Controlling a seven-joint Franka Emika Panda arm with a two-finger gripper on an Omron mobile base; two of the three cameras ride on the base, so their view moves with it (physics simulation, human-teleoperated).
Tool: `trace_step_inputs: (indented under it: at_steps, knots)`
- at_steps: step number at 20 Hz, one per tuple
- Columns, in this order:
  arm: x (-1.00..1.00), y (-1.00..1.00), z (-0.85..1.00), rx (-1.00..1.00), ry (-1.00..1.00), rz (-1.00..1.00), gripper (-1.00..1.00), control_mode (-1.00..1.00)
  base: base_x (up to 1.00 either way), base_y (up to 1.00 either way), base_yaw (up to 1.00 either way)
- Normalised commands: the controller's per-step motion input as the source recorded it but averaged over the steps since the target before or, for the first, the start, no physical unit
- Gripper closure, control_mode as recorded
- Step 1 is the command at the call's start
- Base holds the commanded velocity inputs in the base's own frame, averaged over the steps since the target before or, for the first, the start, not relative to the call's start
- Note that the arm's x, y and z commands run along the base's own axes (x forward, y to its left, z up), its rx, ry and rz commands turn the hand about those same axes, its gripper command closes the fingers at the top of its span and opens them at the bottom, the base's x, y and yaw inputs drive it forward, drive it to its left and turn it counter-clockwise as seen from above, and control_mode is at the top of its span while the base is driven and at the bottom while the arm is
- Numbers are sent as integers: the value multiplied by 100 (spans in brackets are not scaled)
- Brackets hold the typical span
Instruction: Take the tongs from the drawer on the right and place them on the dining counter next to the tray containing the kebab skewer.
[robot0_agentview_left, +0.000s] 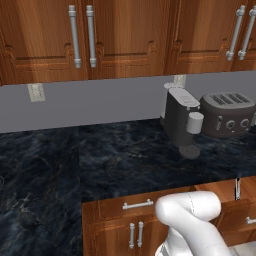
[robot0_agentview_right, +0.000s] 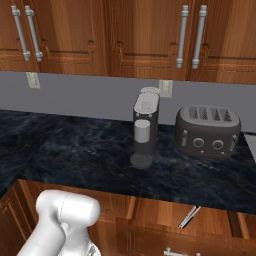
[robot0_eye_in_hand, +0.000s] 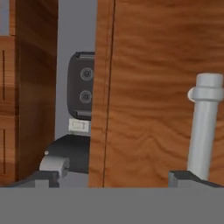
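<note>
Below the front edge of the black veined stone counter (robot0_agentview_right: 100, 150), shallow reddish-brown wooden drawer (robot0_agentview_right: 200, 220) pulled open, slim silver metal tongs (robot0_agentview_right: 189, 216) lying inside near its middle, tilted. Two-finger gripper (robot0_eye_in_hand: 118, 179) spread wide, holding nothing, facing the wooden drawer front, silver bar handle (robot0_eye_in_hand: 203, 127) just above one fingertip (robot0_eye_in_hand: 183, 178). On the counter behind, grey coffee machine (robot0_agentview_right: 145, 125) beside dark four-slot toaster (robot0_agentview_right: 207, 131).
</note>
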Motion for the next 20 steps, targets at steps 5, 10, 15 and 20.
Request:
trace_step_inputs:
  at_steps: [5, 10, 15, 20]
  knots:
    - [-4, 10, 45, -4, 0, 0, -100, -100, 0, 0, 0]
    - [0, 15, 44, -6, 1, 0, -100, -100, 0, 0, 0]
    - [0, 16, 45, -5, 6, 0, -100, -100, 0, 0, 0]
    - [0, 19, 44, -6, 15, 0, -100, -100, 0, 0, 0]
